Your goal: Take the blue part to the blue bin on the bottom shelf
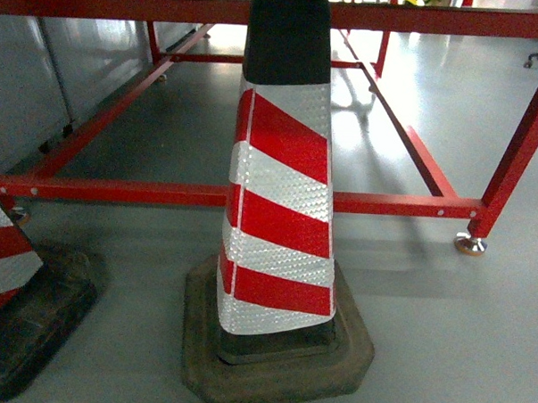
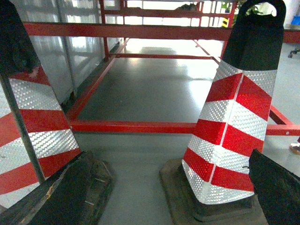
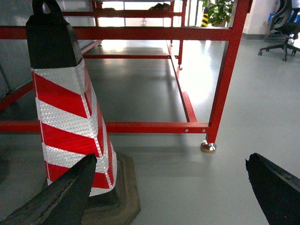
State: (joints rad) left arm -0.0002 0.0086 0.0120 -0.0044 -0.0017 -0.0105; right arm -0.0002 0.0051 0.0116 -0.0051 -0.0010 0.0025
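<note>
Red-and-white striped cones dominate every view, and no blue part, blue bin or bottom shelf can be made out, only a bit of something blue far in the background, so where they lie cannot be told from here. Starting at the left, a second cone (image 2: 33,136) stands just ahead and to the left of the left gripper (image 2: 159,197), whose dark fingers (image 2: 61,197) sit far apart at the bottom corners of its wrist view, holding nothing. Ahead and to its right rises the middle cone (image 1: 282,211) on its heavy rubber base. That same cone stands ahead-left of the right gripper (image 3: 173,192), also spread wide and empty. Beyond both runs the red frame (image 1: 251,198), low across the floor (image 1: 441,352). My worry: any forward drive or arm reach would likely knock a cone or strike the frame, with the target unseen.
</note>
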